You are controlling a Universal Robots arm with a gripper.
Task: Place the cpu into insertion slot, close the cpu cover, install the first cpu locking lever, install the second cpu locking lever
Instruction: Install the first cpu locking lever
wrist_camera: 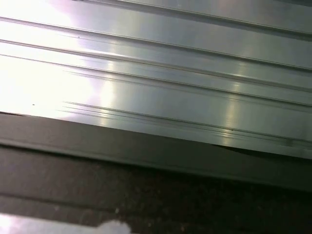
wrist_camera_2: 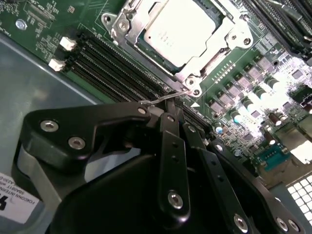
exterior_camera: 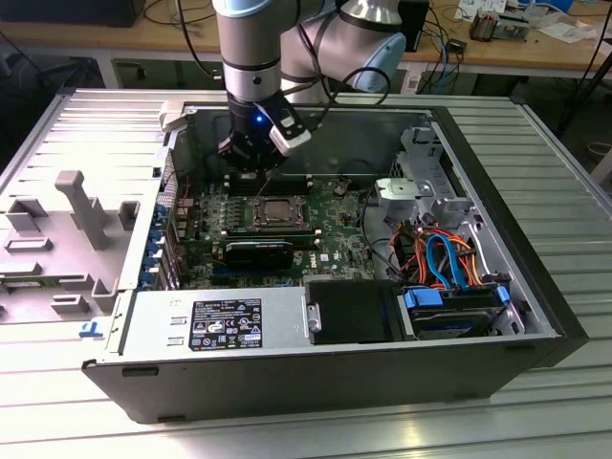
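Observation:
The cpu (wrist_camera_2: 178,29) lies flat in the insertion slot (exterior_camera: 277,212) on the green motherboard (wrist_camera_2: 39,19), its silver top showing through the cpu cover (wrist_camera_2: 229,36). The cover is down around the chip. A thin wire locking lever (wrist_camera_2: 168,96) runs from the socket's corner to my fingertips. My gripper (wrist_camera_2: 174,113) is shut, its black fingers pressed together with their tips against the lever's free end. In the exterior view the gripper (exterior_camera: 251,164) hangs inside the open computer case just behind the socket.
Black memory slots (wrist_camera_2: 112,68) run beside the socket, close to the fingers. A flat black panel, a power supply (exterior_camera: 220,320) and bundled cables (exterior_camera: 445,258) fill the case's front. Ribbed aluminium table (wrist_camera: 156,73) surrounds the case; grey fixtures (exterior_camera: 81,206) stand at the exterior view's left.

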